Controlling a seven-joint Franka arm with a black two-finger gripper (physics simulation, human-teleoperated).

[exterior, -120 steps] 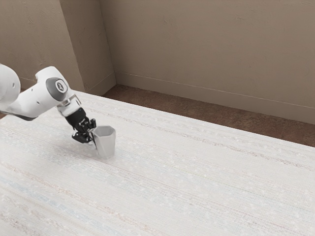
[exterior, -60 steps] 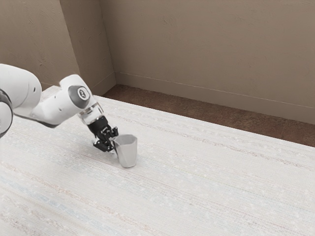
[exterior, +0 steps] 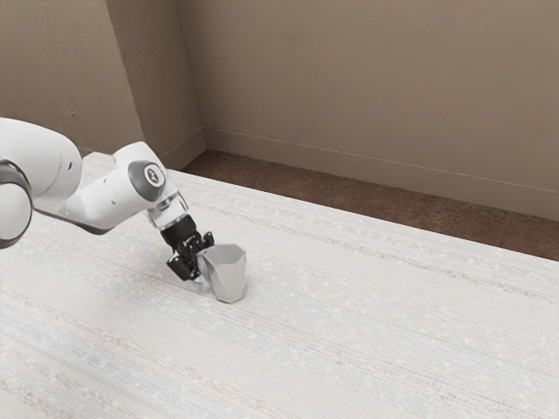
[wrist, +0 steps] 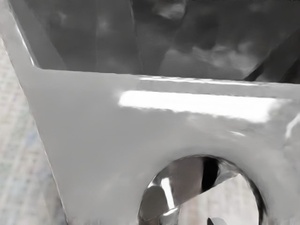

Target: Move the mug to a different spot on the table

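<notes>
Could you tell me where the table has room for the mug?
The table is bare from the mug to the exterior view's right edge, back to the far edge by the brown floor, and forward to the near edge. It is crowded only on the mug's left in that view, by the gripper and arm.

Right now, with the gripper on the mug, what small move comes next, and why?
Probably lower slightly until the base settles. The mug is upright, gripped at its side, its base at or just above the table; contact is unclear, so opening the gripper now might drop it.
</notes>
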